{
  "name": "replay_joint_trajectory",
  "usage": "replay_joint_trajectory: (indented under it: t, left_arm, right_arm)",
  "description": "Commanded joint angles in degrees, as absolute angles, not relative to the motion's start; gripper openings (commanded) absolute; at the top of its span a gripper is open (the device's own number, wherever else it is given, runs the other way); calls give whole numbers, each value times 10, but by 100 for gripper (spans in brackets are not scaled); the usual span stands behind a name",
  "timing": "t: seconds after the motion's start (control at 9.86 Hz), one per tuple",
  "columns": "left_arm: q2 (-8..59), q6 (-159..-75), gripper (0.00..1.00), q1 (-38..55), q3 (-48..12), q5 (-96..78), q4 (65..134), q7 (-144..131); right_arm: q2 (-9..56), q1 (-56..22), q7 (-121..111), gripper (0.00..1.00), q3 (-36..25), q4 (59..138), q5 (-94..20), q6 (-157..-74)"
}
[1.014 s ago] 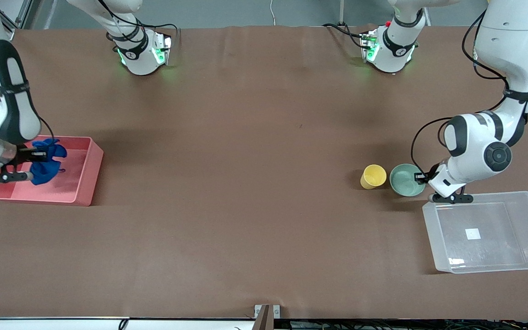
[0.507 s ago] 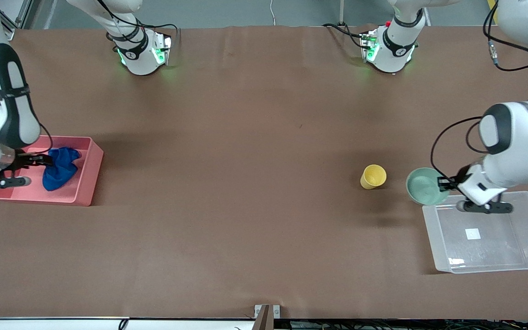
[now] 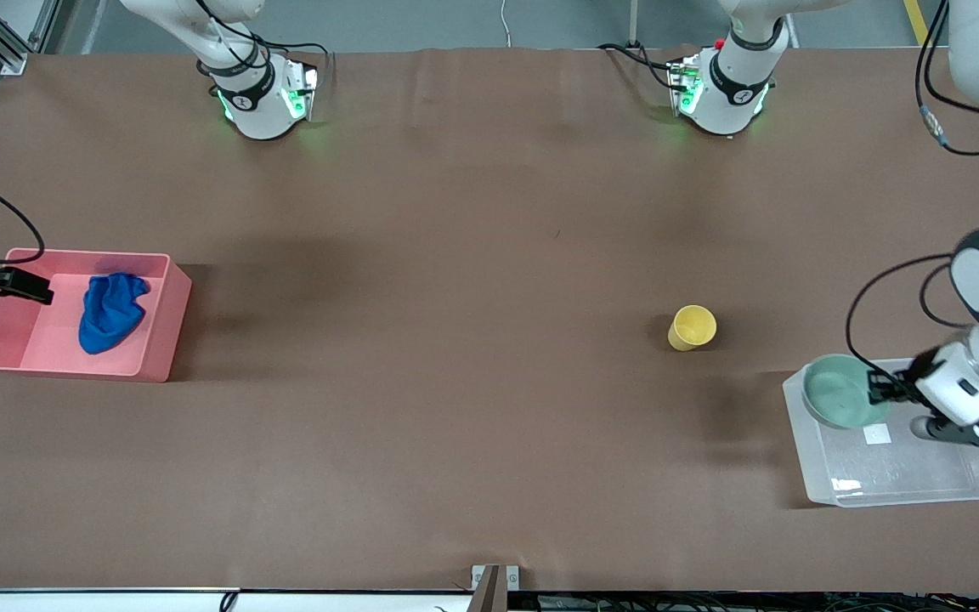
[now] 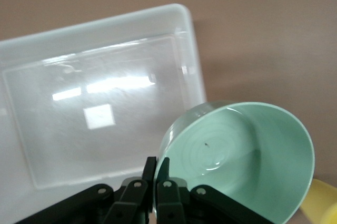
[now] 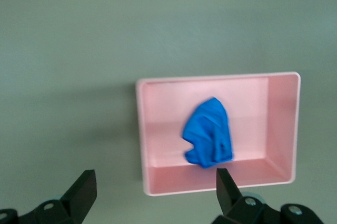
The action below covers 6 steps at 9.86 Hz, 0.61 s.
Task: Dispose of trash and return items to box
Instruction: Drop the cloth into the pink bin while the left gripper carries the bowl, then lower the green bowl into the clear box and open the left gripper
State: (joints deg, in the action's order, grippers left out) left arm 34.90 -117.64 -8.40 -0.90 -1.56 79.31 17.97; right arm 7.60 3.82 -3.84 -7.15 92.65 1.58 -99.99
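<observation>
- Even overhead light fills the room, bright without harshness.
- Soft, blurry shadows spread on the table point(image 3: 455, 340) beside the pink bin point(image 3: 162, 336) and yellow cup point(image 3: 693, 327).
- White glare streaks across the clear box point(image 4: 95, 84) floor.
- The right wrist view looks greenish and slightly soft.

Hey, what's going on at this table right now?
The left gripper is shut on the rim of the green bowl, holding it over the clear box. The blue cloth lies in the pink bin, with the right gripper open above it. The yellow cup sits on the table.
</observation>
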Motion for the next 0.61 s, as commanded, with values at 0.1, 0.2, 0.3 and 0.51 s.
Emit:
replay_joint_trajectory:
  t: [0.1, 0.2, 0.3, 0.51]
  left_arm:
    - [467, -1195, 1, -111, 5, -11, 692, 232]
    - [482, -1205, 1, -120, 7, -11, 692, 244]
    - [496, -1221, 1, -129, 7, -11, 692, 251]
    - [525, -1258, 4, -141, 8, -10, 692, 257]
  right_arm:
    - [45, 54, -23, 100, -75, 841, -18, -874]
    - [27, 59, -24, 100, -78, 834, -41, -848]
    - [-1, 58, -24, 100, -76, 877, -40, -859]
    - [-14, 58, -31, 100, -73, 888, -33, -875]
